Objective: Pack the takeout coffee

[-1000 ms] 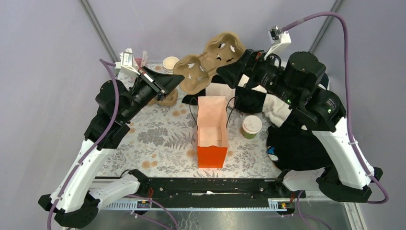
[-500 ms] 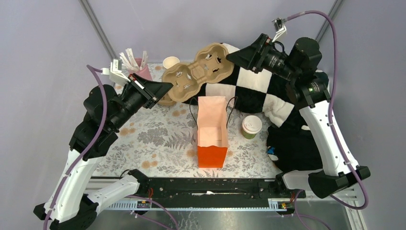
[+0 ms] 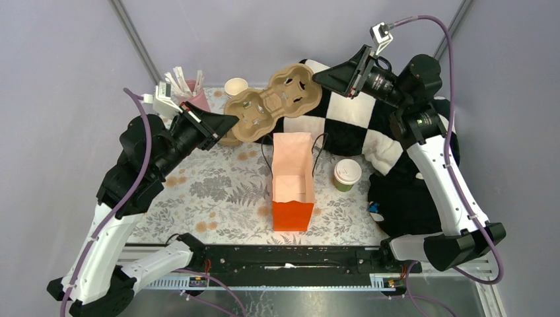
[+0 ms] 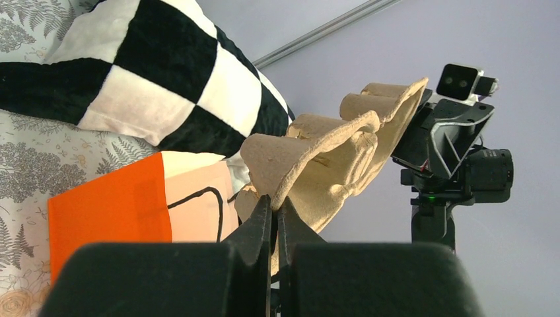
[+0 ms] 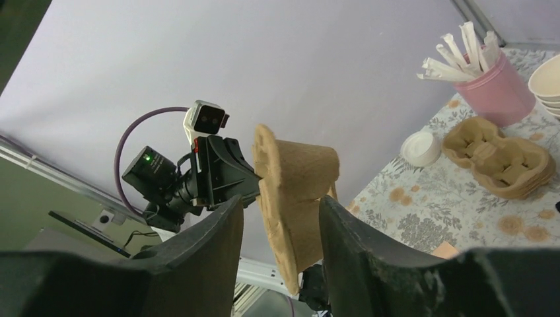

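The takeout coffee (image 3: 347,174), a green cup with a white lid, stands on the table right of the orange paper bag (image 3: 292,188). It is out of both wrist views. My left gripper (image 3: 229,123) is shut on the rim of a brown pulp cup carrier (image 3: 273,102) and holds it in the air behind the bag. The pinch shows in the left wrist view (image 4: 274,201) with the carrier (image 4: 330,155) above the bag (image 4: 125,205). My right gripper (image 3: 321,76) is open at the carrier's other end. The carrier's edge (image 5: 290,198) hangs between its spread fingers.
A black-and-white checkered cloth (image 3: 356,122) lies at the back right. A pink cup of stirrers (image 3: 191,89), a stack of lidless cups (image 3: 236,86), a stack of carriers (image 5: 502,158) and a loose white lid (image 5: 420,148) sit at the back left.
The left gripper has drawn back to the left with the carrier, which has dropped lower. The right arm has shifted a little, its gripper still at the carrier's right end.
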Motion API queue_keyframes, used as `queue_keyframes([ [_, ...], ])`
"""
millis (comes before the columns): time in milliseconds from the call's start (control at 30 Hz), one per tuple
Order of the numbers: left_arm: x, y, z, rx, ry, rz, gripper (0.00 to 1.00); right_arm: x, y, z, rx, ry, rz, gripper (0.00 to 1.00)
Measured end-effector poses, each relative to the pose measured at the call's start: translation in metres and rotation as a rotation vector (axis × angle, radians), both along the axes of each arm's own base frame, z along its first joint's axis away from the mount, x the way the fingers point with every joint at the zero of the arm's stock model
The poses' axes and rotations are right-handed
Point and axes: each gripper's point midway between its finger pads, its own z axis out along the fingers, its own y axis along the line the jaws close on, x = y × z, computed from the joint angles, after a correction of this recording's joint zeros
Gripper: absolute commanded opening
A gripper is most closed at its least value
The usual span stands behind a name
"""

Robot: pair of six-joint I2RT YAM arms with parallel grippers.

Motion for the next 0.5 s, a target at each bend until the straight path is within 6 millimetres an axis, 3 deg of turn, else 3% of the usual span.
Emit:
queue_keyframes([
  [233, 0.002, -0.001, -0.001, 0.006, 0.004, -0.001, 0.0, 0.007, 0.006, -0.016, -0.005, 0.053, 0.035, 0.35],
  [433, 0.004, -0.003, -0.003, 0.011, 0.012, -0.001, 0.0, 0.005, 0.008, -0.013, 0.011, 0.048, 0.062, 0.0],
  [467, 0.004, -0.003, -0.003, 0.011, 0.013, -0.001, 0.03, 0.005, 0.008, -0.012, 0.013, 0.043, 0.065, 0.0],
  [500, 0.004, -0.003, -0.003, 0.011, 0.013, -0.002, 0.14, 0.004, 0.008, -0.012, 0.015, 0.041, 0.065, 0.0],
])
